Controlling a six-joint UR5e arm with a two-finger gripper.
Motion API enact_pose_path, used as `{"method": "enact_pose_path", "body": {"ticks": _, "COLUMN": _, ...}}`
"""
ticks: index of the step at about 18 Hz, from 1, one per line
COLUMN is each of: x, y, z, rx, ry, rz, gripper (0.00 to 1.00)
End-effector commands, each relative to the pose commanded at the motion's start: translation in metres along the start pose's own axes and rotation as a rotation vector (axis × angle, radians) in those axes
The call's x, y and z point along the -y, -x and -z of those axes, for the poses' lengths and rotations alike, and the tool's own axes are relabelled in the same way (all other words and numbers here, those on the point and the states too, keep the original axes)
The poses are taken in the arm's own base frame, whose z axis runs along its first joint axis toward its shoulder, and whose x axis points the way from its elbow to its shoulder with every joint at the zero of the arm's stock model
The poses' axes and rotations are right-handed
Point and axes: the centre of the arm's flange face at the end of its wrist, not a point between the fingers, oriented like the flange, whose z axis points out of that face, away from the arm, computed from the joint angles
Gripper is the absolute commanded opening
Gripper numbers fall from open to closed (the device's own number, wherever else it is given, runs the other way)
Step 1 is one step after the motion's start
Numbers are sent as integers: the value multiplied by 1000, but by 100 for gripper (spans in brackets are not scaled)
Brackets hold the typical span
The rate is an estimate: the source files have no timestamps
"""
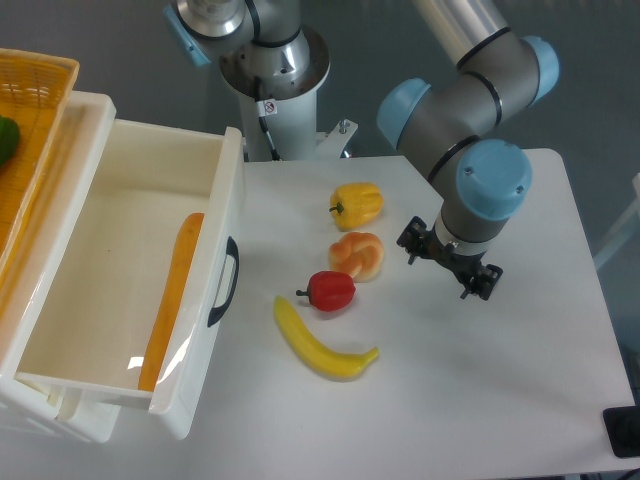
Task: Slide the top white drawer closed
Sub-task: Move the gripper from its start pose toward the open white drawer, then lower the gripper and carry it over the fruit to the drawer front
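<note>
1. Fingers (449,269) hang over the right half of the table, well apart from the drawer; they hold nothing and touch nothing, and they are spread wide open.
2. At the table's left edge, the top white drawer (120,260) stands pulled far out, an orange strip (170,300) lying inside and its black handle (226,283) facing right.
3. Between drawer and arm lie a banana (322,346), red pepper (330,291), bun (358,254) and yellow pepper (357,204).
4. Judged step: approach, just begun. Next move calls for crossing leftward above the food, then pressing the front panel inward.
</note>
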Motion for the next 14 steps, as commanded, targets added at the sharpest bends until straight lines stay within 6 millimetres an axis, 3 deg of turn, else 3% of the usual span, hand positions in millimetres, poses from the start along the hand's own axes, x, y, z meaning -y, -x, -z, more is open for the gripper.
{"method": "enact_pose_path", "body": {"ticks": 3, "x": 0, "y": -7, "z": 2, "rx": -5, "ry": -10, "rz": 12, "gripper": 100}}
{"method": "enact_pose_path", "body": {"ticks": 6, "x": 4, "y": -22, "z": 1, "rx": -161, "ry": -165, "rz": 138, "gripper": 100}}
{"method": "enact_pose_path", "body": {"ticks": 10, "x": 18, "y": -41, "z": 24, "rx": -179, "ry": -190, "rz": 247, "gripper": 100}}
{"method": "enact_pose_path", "body": {"ticks": 11, "x": 25, "y": -43, "z": 29, "rx": -186, "ry": -207, "rz": 283, "gripper": 97}}
{"method": "enact_pose_path", "body": {"ticks": 14, "x": 36, "y": -44, "z": 37, "rx": -230, "ry": -292, "rz": 332, "gripper": 70}}
